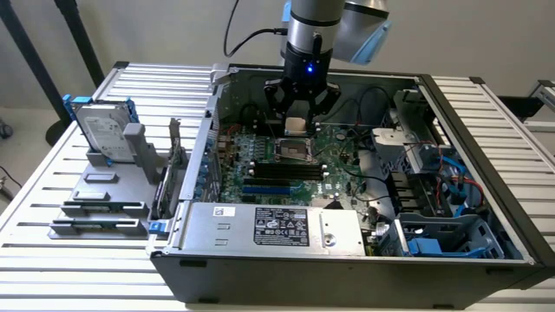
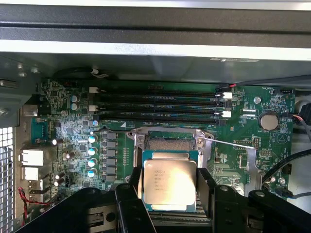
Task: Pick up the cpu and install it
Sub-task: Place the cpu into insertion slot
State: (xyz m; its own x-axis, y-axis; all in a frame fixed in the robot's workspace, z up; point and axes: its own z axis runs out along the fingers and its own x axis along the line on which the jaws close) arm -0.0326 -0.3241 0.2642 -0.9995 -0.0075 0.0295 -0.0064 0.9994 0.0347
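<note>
My gripper (image 2: pixel 170 194) is clamped on the cpu (image 2: pixel 168 177) by its edges; it needs lowering level, probably squarer to the socket (image 2: pixel 167 141) beneath

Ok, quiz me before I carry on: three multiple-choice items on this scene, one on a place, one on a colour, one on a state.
1. Where is the small square silvery-topped cpu?
A. Lying outside the case.
B. Held over the green motherboard, by its metal-framed socket, inside the open grey computer case.
C. Seated and clamped down.

2. What colour is the plastic bracket around the silver hard drive?
A. Red.
B. Yellow.
C. Blue.

3. How do the black gripper's jaws stand?
A. Shut on the cpu.
B. Wide open and empty.
C. Shut on nothing.

Answers: B, the wrist view shows the chip hanging in front of the socket. C, blue edges frame the drive in the exterior view. A, the jaws press against two opposite sides of the chip.
</note>
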